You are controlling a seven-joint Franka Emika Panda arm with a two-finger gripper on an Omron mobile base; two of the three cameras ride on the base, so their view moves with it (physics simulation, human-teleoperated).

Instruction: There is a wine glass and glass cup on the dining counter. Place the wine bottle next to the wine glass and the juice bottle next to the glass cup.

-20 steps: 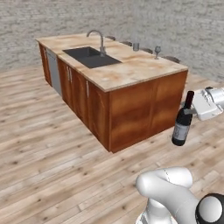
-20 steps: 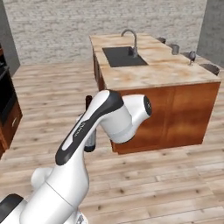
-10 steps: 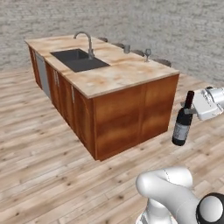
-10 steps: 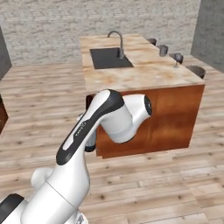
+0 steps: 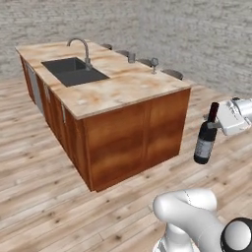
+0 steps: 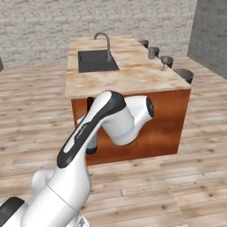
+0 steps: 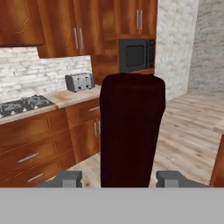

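A: What's on the worktop point(image 5: 123, 88)?
B: From the left: a sink point(image 5: 74, 71) with its tap point(image 5: 81, 47), then a cup point(image 5: 131, 57), then a wine glass point(image 5: 154, 62) near the far edge.
A: And the bottle point(image 5: 206, 135)?
B: Right of the worktop, well apart from it, upright in the air above the floor point(image 5: 44, 197).
A: The pincer point(image 5: 212, 125)?
B: Clamped on the bottle's neck. The hand view has the dark bottle between both fingertips point(image 7: 65, 178), with a toaster point(image 7: 79, 81) and a microwave point(image 7: 136, 54) behind.
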